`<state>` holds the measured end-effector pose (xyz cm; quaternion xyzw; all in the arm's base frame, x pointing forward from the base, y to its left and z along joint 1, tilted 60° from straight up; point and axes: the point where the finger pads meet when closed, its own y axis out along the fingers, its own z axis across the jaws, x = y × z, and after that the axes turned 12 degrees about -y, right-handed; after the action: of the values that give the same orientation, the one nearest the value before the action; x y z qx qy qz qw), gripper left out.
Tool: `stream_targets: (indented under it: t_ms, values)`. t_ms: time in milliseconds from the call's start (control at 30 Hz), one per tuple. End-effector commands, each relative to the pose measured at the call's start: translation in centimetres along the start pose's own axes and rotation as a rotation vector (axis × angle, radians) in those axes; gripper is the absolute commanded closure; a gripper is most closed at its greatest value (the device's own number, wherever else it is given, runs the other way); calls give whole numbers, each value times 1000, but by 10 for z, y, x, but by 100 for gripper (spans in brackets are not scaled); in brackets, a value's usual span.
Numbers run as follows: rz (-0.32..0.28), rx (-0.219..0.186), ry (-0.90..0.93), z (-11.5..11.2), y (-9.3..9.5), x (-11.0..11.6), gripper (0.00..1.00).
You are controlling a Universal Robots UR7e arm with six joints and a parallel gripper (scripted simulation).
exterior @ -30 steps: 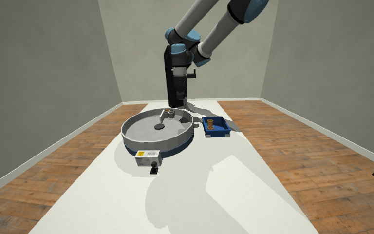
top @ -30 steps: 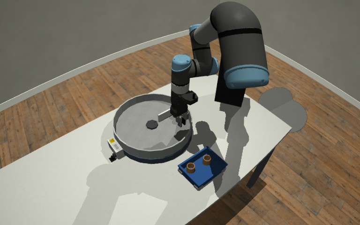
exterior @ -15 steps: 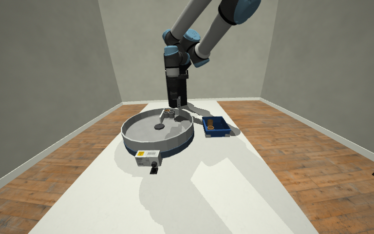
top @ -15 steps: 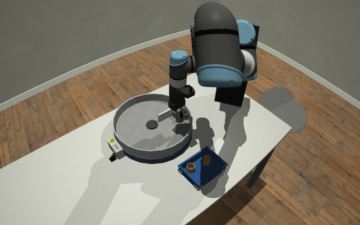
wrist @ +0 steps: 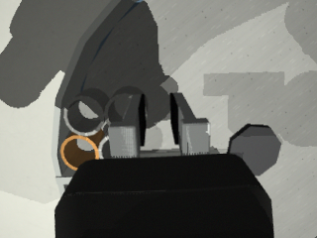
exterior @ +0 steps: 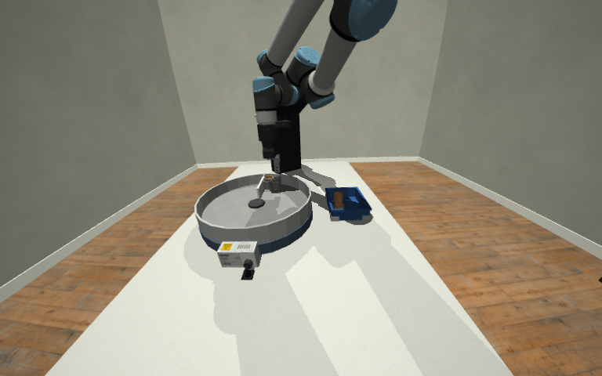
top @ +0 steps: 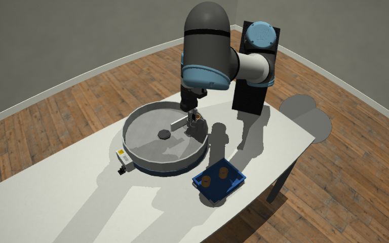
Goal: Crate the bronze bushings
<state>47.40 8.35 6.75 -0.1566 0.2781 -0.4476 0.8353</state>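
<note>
Round grey-walled turning table (top: 164,166) (exterior: 252,233) (wrist: 69,84); blue crate (top: 203,192) (exterior: 349,214) beside it, two bronze bushings inside. Gripper (top: 191,126) (exterior: 276,171) (wrist: 158,109) above turning table, part-open, nothing held. Hollow bronze bushing (top: 197,116) (exterior: 269,177) (wrist: 79,153) on turning table, axis upright.

Two bushings (top: 205,181) (exterior: 339,204) lie in the crate (top: 219,197) (exterior: 349,214); others, seemingly four, stand in the turning table (top: 164,166) (exterior: 255,233).

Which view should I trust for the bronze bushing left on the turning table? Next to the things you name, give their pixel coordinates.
The wrist view: it shows most of the bronze bushing (top: 197,116) (exterior: 269,177) (wrist: 79,153)'s top ring, beside steel bushings (wrist: 84,115). The top view gives only part of its rim behind the pincer (top: 191,126) (wrist: 158,119); the exterior view, a small orange patch.
</note>
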Motion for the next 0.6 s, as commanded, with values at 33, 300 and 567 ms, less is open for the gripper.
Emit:
stream_targets:
  t_ms: [33,300,567]
  values:
    - [0,0,0,-14,1,17,55]
    - [0,-1,0,-35,4,43,55]
    - [0,0,-1,-35,4,43,55]
